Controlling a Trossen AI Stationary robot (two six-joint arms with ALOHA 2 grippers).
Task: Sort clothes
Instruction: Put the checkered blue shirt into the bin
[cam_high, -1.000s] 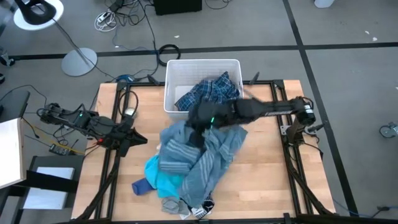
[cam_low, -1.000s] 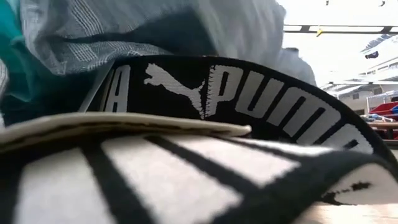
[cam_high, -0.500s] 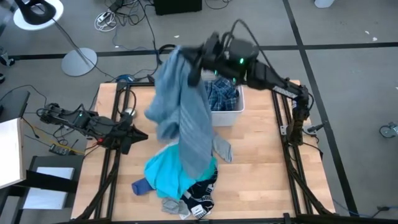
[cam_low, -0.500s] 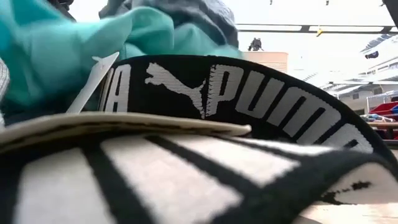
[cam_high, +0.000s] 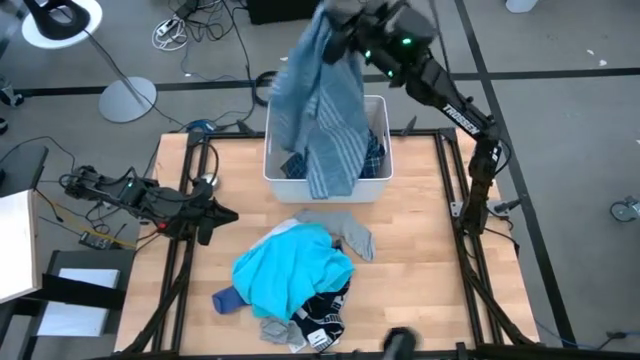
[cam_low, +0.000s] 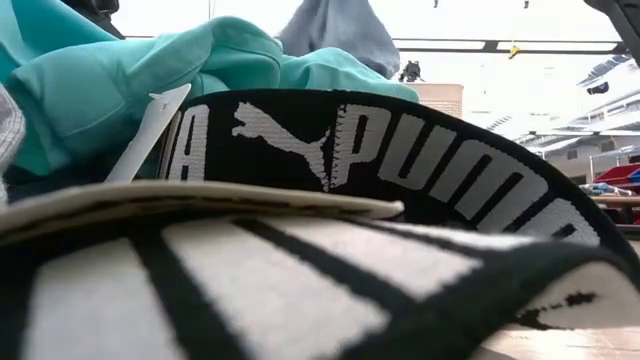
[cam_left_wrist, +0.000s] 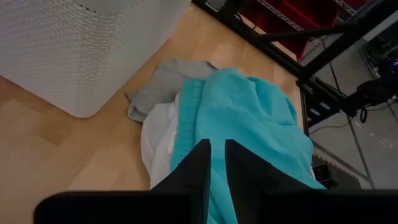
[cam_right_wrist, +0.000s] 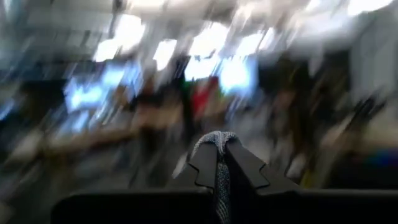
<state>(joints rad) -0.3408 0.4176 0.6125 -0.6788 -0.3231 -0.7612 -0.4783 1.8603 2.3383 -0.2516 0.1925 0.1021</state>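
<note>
- The blue-grey striped shirt (cam_high: 318, 100) is hanging in the air over the white bin (cam_high: 375, 180), draping down its front wall and hiding most of what is lying inside.
- The right gripper (cam_high: 345, 30) is holding that shirt from above the bin's far edge; in the right wrist view its fingers (cam_right_wrist: 205, 163) are pinching together on a fold of striped cloth, and everything behind them is smeared into blur.
- Only slivers of the navy plaid shirt (cam_high: 374, 155) are showing inside the bin, on both sides of the hanging shirt.
- The grey t-shirt (cam_high: 345, 232) is lying flat on the table (cam_high: 420, 270) just in front of the bin, partly under the turquoise top (cam_high: 290, 272).
- The blue sock (cam_high: 226, 299) is poking out to the left of the turquoise top, and the dark navy piece (cam_high: 325, 312) with white lettering is sitting at its near side; this piece is filling the low view and blocking nearly all of the table.
- The left gripper (cam_high: 222, 215) is waiting to the left of the bin, well above the table, its fingers (cam_left_wrist: 199, 168) nearly together with a narrow slit between them, gripping nothing.
</note>
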